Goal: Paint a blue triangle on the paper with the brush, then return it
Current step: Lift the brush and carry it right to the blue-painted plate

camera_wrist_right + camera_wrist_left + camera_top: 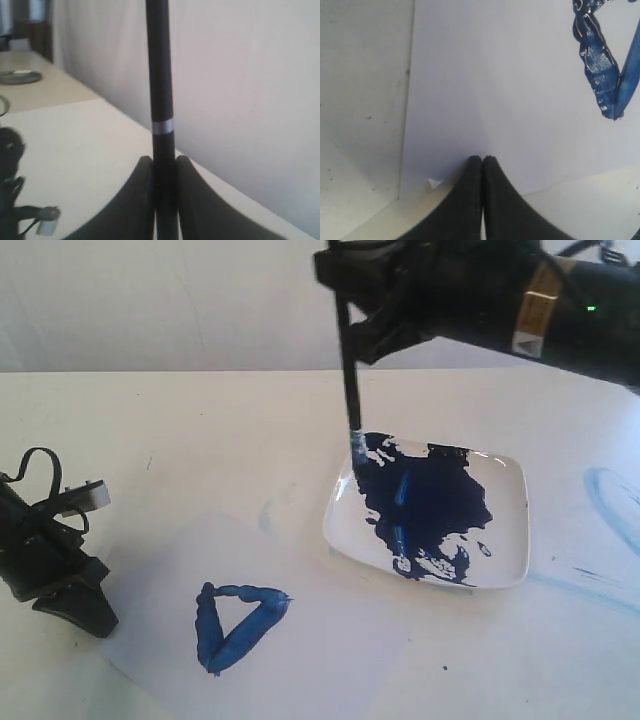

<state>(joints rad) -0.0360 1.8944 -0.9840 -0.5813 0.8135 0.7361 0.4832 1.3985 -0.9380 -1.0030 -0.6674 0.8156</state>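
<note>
My right gripper (352, 320) is shut on the brush (350, 370), which hangs upright with its black handle clamped between the jaws (163, 160). The brush tip (357, 447) is at the far left edge of the white plate (508, 515), by the dark-blue paint blotch (430, 500); I cannot tell whether it touches. The blue triangle (250, 630) is painted on the paper (300, 665), in front of the plate and to its left. My left gripper (95, 620) is shut and empty, its tips (482, 158) at the paper's (495, 90) left edge, a little apart from the triangle (600, 60).
Pale-blue smears (610, 495) mark the table to the right of the plate and beside the paper's far edge (265, 515). A wall runs behind the table. The left arm's body (40, 550) stands at the table's left side.
</note>
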